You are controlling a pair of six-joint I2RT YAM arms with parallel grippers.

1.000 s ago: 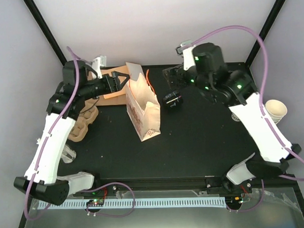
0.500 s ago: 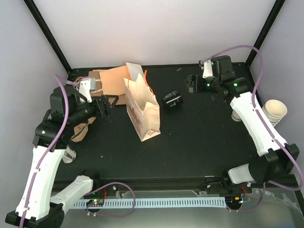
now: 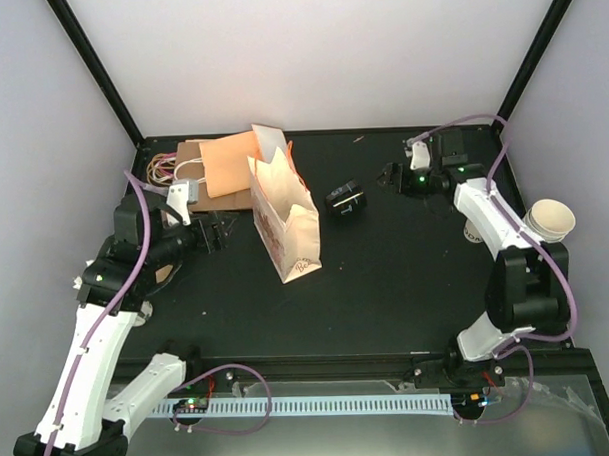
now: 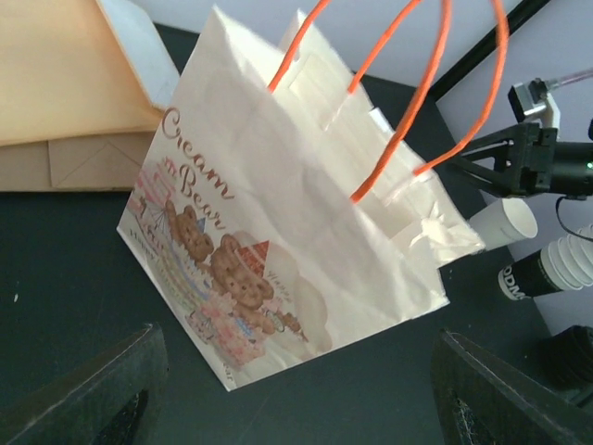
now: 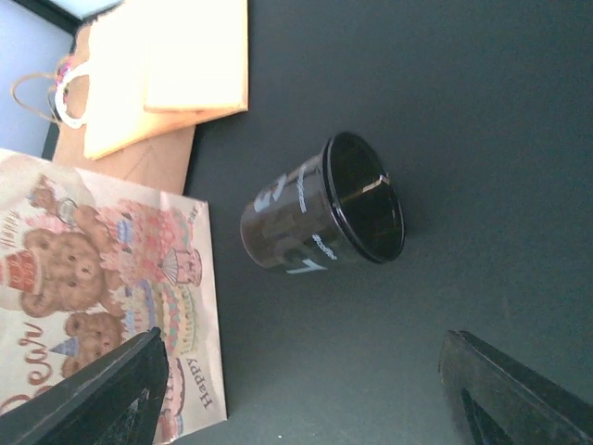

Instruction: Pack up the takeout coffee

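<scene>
The takeout coffee is the dark cup right of the bag, and no view shows the inside of the bag. A white paper bag (image 3: 284, 224) with orange handles and bear print stands upright mid-table. It fills the left wrist view (image 4: 278, 213) and shows at the left of the right wrist view (image 5: 93, 306). My left gripper (image 3: 213, 234) hangs open left of the bag with only bare table between its fingers (image 4: 296, 394). My right gripper (image 3: 391, 175) is open at the far right, also holding nothing (image 5: 301, 371).
A dark cup (image 3: 346, 200) with light print lies on its side between the bag and my right gripper (image 5: 320, 209). Flat brown bags (image 3: 222, 166) lie at the far left. A stack of cream cups (image 3: 550, 219) stands off the right edge.
Both arms have drawn back from the bag. The left gripper left the bag's far rim and moved near-left; the right arm swung away to the far right. Bag and dark cup stayed put.
</scene>
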